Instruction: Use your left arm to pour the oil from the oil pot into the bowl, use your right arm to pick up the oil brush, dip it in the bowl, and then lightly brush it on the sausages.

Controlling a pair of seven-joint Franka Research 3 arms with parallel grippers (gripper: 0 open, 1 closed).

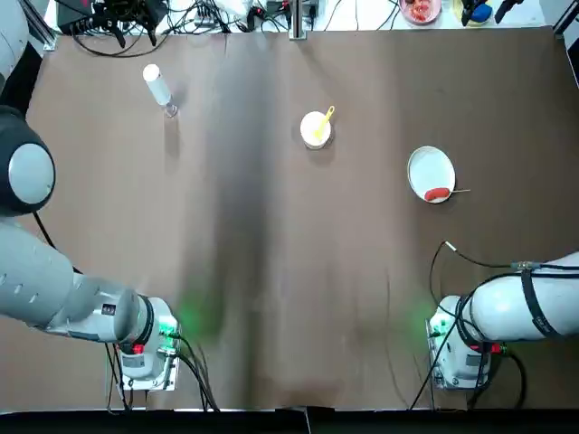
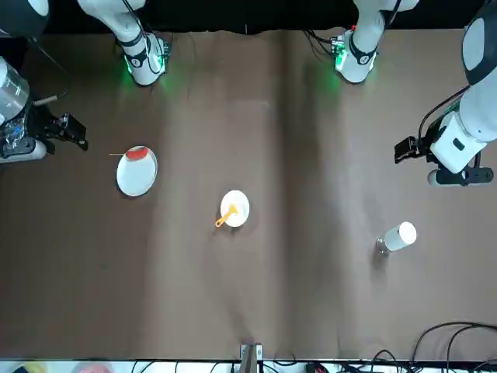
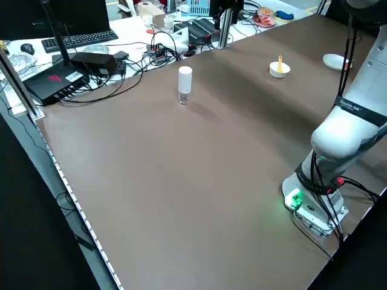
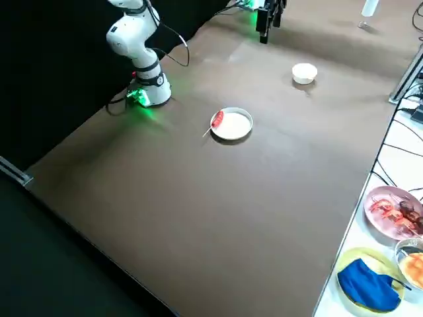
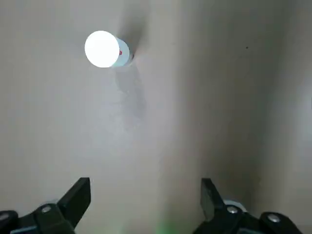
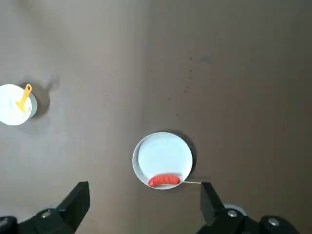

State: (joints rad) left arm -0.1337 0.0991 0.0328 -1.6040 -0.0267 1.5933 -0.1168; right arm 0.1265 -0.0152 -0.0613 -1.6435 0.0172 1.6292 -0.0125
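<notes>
The oil pot [image 1: 157, 86], a slim pale bottle with a white cap, stands upright at the far left of the brown table. The small white bowl [image 1: 315, 128] sits mid-table toward the far edge, with the yellow-orange oil brush [image 1: 327, 116] resting in it. One red sausage [image 1: 437, 193] lies on the near rim of a flat white plate [image 1: 429, 167] at the right. My left gripper [image 5: 145, 195] hangs open and empty high above the table, with the oil pot [image 5: 103, 48] ahead of it. My right gripper [image 6: 145, 195] is open and empty above the plate [image 6: 163, 156] and sausage [image 6: 165, 181].
Both arm bases [image 1: 149, 357] [image 1: 457, 353] glow green at the near edge. Cables, a keyboard and electronics [image 3: 78, 63] crowd the far left side. Dishes of food [image 4: 395, 211] and a blue cloth [image 4: 369, 285] sit on the white bench past the table's far edge.
</notes>
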